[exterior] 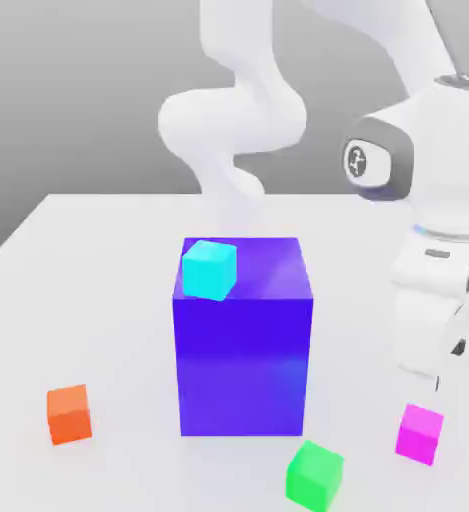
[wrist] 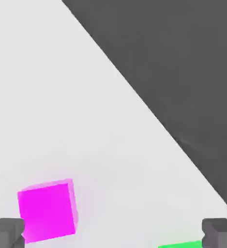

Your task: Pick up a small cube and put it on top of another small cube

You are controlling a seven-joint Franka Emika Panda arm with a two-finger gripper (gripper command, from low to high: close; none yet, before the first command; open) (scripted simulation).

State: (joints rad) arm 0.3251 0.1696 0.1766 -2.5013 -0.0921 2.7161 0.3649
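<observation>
The small magenta-pink cube [exterior: 419,432] rests on the white table at the exterior view's front right. My gripper [exterior: 445,370] hangs just above it and slightly further back, not touching it. In the hand view the magenta cube [wrist: 47,210] lies close to one dark fingertip [wrist: 6,233], off the middle of the open gripper [wrist: 113,233], and nothing is held between the fingers. A cyan cube [exterior: 209,269] sits on top of the big blue-violet block [exterior: 242,350] in the middle of the table.
A green cube [exterior: 314,476] lies at the front, left of the magenta one, and its edge shows in the hand view [wrist: 180,244]. An orange cube [exterior: 69,414] sits at the front left. The table edge [wrist: 149,111] runs near the gripper.
</observation>
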